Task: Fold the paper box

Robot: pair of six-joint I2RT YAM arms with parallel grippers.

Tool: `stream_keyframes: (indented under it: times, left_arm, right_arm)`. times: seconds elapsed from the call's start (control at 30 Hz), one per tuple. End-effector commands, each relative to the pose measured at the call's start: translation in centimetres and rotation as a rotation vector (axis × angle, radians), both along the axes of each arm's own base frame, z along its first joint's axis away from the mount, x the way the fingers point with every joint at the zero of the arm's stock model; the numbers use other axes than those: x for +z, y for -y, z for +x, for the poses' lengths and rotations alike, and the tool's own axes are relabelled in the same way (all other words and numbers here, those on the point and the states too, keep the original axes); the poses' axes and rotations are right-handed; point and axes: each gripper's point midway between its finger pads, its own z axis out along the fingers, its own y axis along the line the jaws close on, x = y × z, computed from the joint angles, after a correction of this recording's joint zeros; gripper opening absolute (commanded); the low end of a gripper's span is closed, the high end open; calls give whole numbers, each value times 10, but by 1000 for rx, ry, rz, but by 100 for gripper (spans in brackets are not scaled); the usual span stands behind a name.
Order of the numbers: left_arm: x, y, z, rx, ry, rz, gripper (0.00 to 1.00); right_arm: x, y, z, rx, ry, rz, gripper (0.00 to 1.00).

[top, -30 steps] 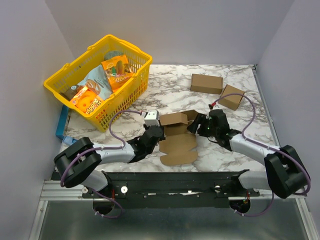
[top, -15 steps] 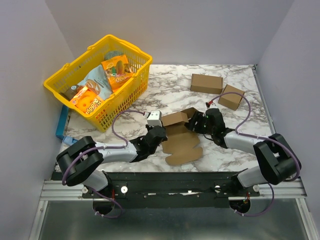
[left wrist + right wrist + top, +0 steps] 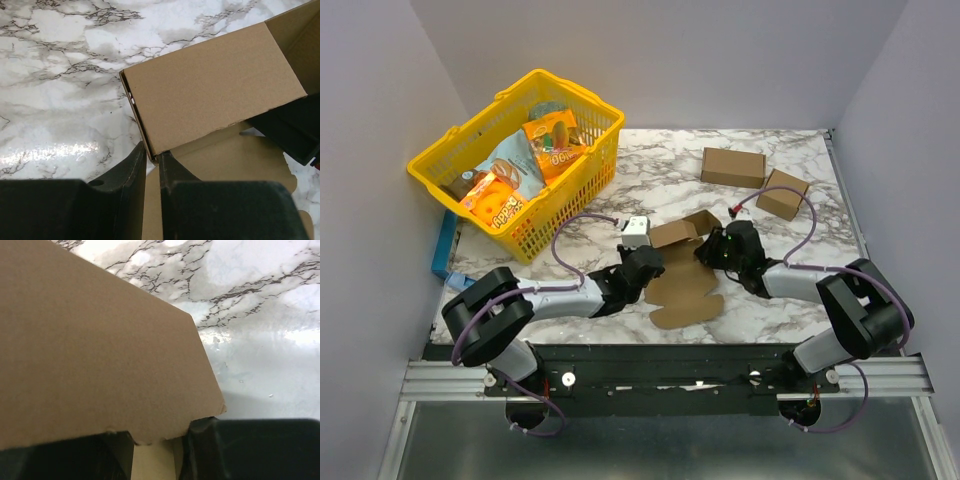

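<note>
The paper box (image 3: 686, 288) lies half-formed mid-table, its flat brown sheet spread toward me and one wall (image 3: 215, 85) raised. My left gripper (image 3: 653, 262) is shut on the near left corner of that wall, and the left wrist view shows the cardboard edge pinched at the fingertips (image 3: 152, 155). My right gripper (image 3: 706, 250) is at the box's right side flap. In the right wrist view that flap (image 3: 100, 350) lies across the fingertips (image 3: 157, 440); the jaws stand a little apart with more cardboard showing in the gap.
A yellow basket (image 3: 578, 190) of snack packs stands at the back left, with a blue strip (image 3: 442, 245) beside it. Two closed brown cuboids, one long (image 3: 732, 167) and one squarish (image 3: 783, 194), sit at the back right. Grey walls enclose the marble table.
The left gripper has carried its box wall a little right and away from me. The right gripper has slid left onto the flap and its jaws have narrowed.
</note>
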Motion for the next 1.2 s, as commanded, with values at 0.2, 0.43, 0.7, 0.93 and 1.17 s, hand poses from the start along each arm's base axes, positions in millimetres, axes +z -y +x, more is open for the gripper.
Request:
stream_keyframes:
  times: [0.2, 0.43, 0.7, 0.93, 1.17]
  left_arm:
    - [-5, 24, -5, -56, -57, 22, 21]
    - [-7, 31, -5, -76, -71, 16, 22]
    - [-10, 37, -6, -94, -85, 2, 21]
    - [-14, 39, -9, -103, -97, 0, 21]
    - [-14, 35, -8, -92, -97, 15, 21]
  right_arm:
    - [-1, -15, -1, 25, 113, -94, 23]
    - [-7, -34, -8, 83, 126, -111, 24]
    - [-4, -45, -9, 87, 149, -129, 28]
    - [4, -47, -12, 73, 162, -94, 47]
    - [15, -33, -13, 4, 178, -89, 50]
